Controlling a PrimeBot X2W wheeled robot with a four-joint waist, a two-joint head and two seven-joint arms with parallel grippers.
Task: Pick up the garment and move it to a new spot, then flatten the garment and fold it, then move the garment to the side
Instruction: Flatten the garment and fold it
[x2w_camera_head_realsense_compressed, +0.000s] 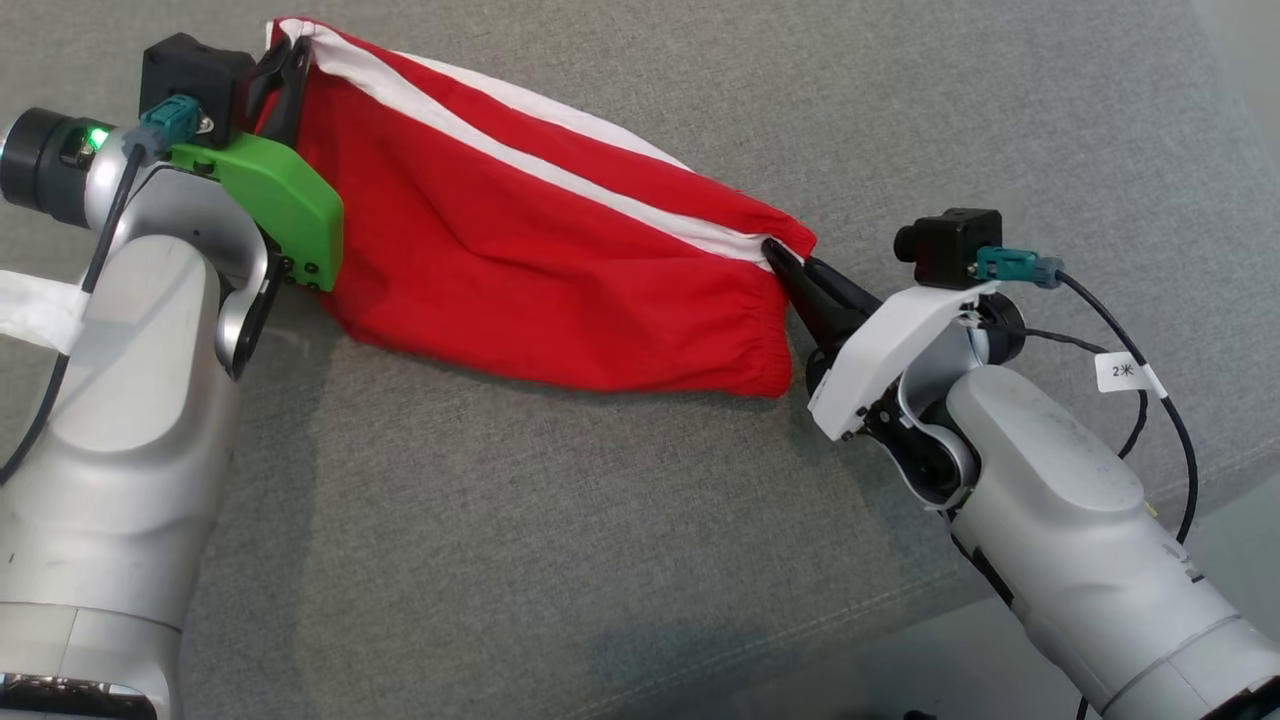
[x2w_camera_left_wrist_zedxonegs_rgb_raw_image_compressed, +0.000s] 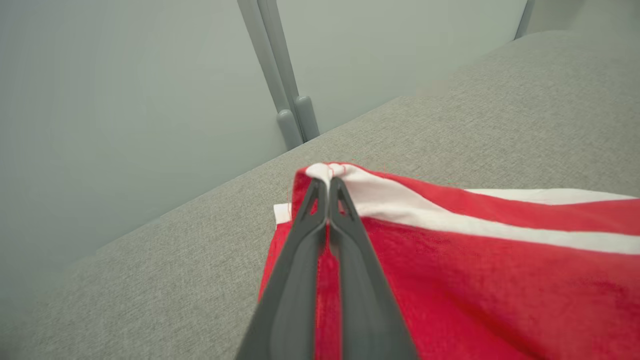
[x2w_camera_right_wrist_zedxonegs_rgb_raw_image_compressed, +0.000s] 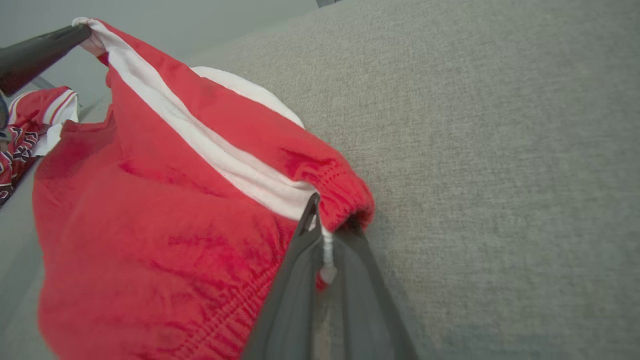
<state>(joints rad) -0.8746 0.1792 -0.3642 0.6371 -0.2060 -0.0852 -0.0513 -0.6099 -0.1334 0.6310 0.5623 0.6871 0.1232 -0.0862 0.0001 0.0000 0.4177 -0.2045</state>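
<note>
The left gripper (x2w_camera_head_realsense_compressed: 287, 70) is pinching one corner of the red garment (x2w_camera_head_realsense_compressed: 520, 280), and the right gripper (x2w_camera_head_realsense_compressed: 778, 255) is pinching the other end. It is hanging stretched between them over the grey cushion (x2w_camera_head_realsense_compressed: 600, 520).

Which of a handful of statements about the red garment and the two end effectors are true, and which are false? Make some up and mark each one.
1. The left end effector is shut on a corner of the red garment. True.
2. The right end effector hangs open, clear of the garment. False: it is shut on the garment's gathered end.
3. The garment is folded into a neat square. False: it is stretched out, unfolded, between the two end effectors.
4. A white stripe runs along the garment. True.
</note>
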